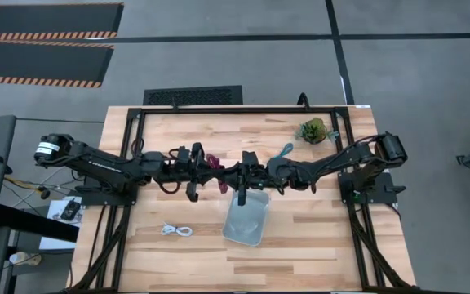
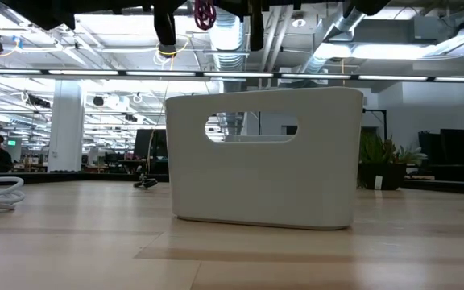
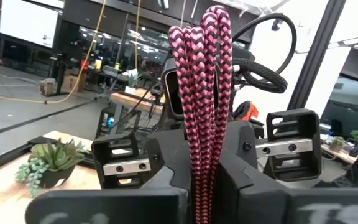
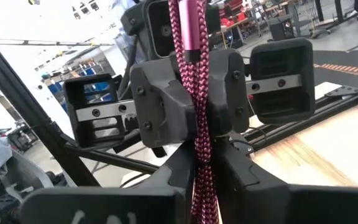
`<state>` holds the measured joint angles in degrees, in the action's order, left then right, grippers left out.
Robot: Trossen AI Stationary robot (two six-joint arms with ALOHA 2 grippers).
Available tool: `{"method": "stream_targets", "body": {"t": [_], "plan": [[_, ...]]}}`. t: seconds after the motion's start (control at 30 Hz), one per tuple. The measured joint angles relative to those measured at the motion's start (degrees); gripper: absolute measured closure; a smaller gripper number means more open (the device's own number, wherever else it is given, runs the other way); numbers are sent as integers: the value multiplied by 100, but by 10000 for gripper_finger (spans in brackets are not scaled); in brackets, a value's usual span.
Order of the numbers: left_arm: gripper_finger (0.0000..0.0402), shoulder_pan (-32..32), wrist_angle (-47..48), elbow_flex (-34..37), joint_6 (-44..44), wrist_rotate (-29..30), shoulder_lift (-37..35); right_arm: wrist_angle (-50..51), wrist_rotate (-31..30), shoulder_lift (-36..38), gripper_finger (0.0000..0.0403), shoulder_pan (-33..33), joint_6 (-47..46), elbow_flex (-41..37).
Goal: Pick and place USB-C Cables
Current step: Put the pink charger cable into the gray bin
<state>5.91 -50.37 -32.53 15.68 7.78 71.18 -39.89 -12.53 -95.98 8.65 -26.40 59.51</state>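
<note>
High cam looks straight down on your whole worktop, both arms in frame, far off. Low cam sits at worktop height, looking level across into the room, close to the tray; the tray shows in the high view too. Wrist cams face each other at close range, each seeing the other's jaws and the same magenta cable.

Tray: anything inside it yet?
From above, the tray floor looks bare; the far end is covered by the right gripper. The magenta cable is pinched by both it and the left gripper, above the table. The white cable lies outside.
</note>
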Motion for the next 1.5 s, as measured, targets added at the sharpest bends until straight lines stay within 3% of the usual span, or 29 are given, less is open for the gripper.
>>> {"method": "stream_targets", "body": {"t": [0.57,1.0,1.2,1.5], "plan": [[397,-15,252,0,-116,187,-98,700,48,82,188,-42,124,0],[399,-13,1721,0,-168,678,-895,1976,50,659,195,-66,139,-2],[399,-13,2703,0,167,943,-1230,3661,37,1485,196,-32,-151,-3],[399,162,3405,2,1246,710,-1283,5710,-445,2671,196,319,-1193,-2]]}}
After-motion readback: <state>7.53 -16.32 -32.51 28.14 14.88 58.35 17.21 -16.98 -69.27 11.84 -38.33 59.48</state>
